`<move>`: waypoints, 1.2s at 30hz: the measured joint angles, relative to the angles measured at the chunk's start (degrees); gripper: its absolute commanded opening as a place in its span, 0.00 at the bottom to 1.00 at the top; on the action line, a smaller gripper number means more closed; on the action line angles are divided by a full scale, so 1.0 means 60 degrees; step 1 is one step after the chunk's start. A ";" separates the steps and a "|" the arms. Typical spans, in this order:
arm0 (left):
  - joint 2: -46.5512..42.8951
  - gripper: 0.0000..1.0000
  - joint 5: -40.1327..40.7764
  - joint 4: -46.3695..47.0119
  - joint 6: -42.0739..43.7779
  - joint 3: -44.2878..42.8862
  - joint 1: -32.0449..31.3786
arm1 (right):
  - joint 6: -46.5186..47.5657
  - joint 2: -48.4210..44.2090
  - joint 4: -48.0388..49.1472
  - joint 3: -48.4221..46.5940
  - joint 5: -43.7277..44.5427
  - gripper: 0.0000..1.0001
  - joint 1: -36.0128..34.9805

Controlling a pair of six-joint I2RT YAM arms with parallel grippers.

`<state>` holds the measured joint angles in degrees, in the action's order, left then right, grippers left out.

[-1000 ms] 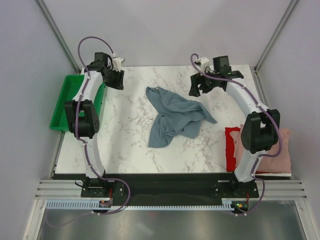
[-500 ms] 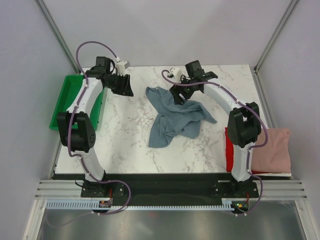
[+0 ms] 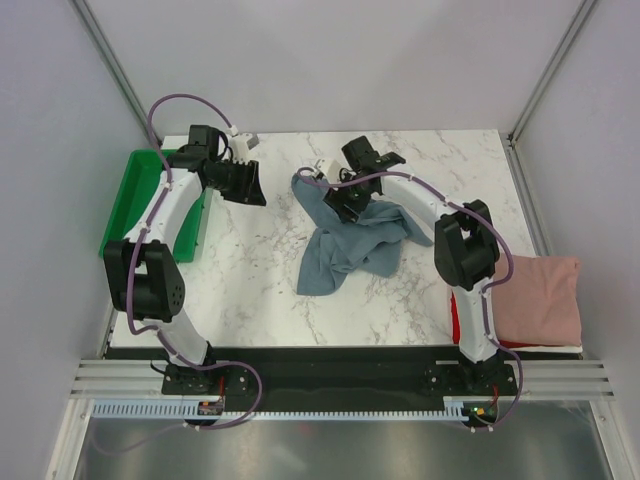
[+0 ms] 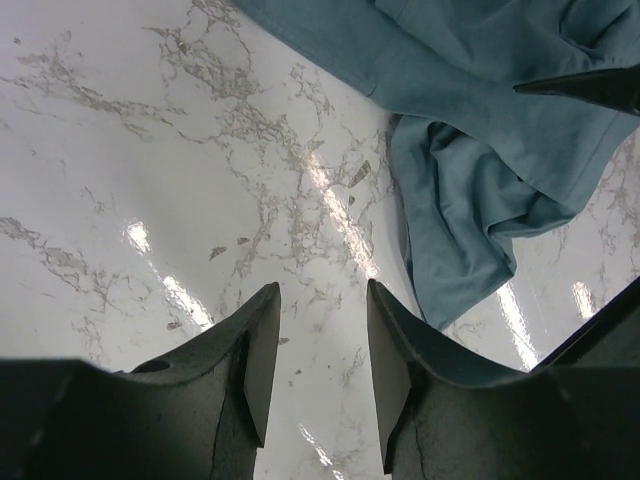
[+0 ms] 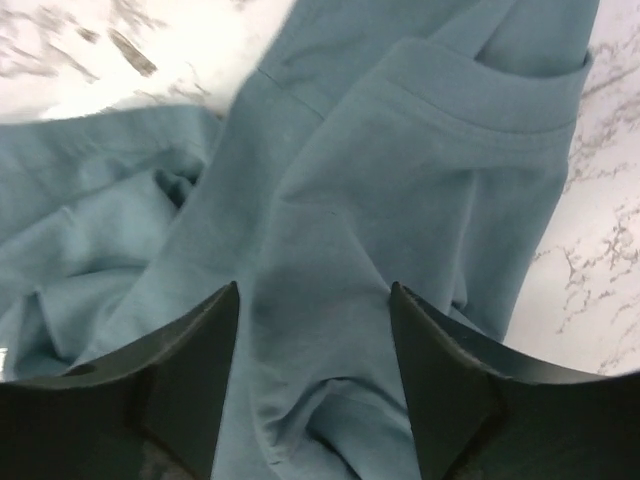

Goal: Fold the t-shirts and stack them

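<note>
The slate blue-grey t-shirt [image 3: 352,245] lies crumpled in the middle of the marble table. My right gripper [image 3: 340,204] is down on its upper left part. In the right wrist view this gripper [image 5: 314,290] is open, and its two fingers straddle a raised fold of the blue-grey cloth [image 5: 400,150]. My left gripper [image 3: 247,185] hovers left of the shirt. It stands partly open [image 4: 322,288] over bare marble with nothing between the fingers, and the shirt [image 4: 480,130] lies to its right. A folded dusty pink t-shirt [image 3: 540,300] rests on a red one [image 3: 461,312] at the right front.
A green plastic tray [image 3: 125,215] sits off the table's left edge, beside the left arm. Grey walls and metal frame posts enclose the table on three sides. The right arm's elbow [image 3: 465,245] stands just right of the blue-grey shirt.
The right arm swung left from the back right corner and came down onto the blue-grey shirt, its jaws narrowing a little. The left gripper moved slightly right, toward the shirt.
</note>
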<state>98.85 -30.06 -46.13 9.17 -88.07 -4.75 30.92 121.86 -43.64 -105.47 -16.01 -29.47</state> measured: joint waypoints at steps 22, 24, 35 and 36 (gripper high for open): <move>0.0248 0.52 0.0240 0.0149 0.0000 -0.0022 -0.0313 | 0.0568 -0.1891 0.0495 -0.3049 0.1945 0.00 -0.0113; 0.0386 0.52 0.0237 0.0149 0.0000 -0.0022 -0.0433 | 0.0565 -0.2146 0.0761 -0.3632 0.2044 0.00 -0.0127; 0.0885 0.52 0.0164 0.0707 -0.0146 0.0969 -0.1348 | 0.0783 -0.2415 0.1738 -0.3541 0.3111 0.00 -0.0211; 0.0976 0.52 0.0182 0.0798 -0.0171 0.1195 -0.1555 | 0.0780 -0.2401 0.1723 -0.3384 0.3202 0.00 -0.0193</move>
<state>104.71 -28.97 -41.34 8.14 -80.90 -14.09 35.59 107.46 -33.30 -125.78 3.20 -30.63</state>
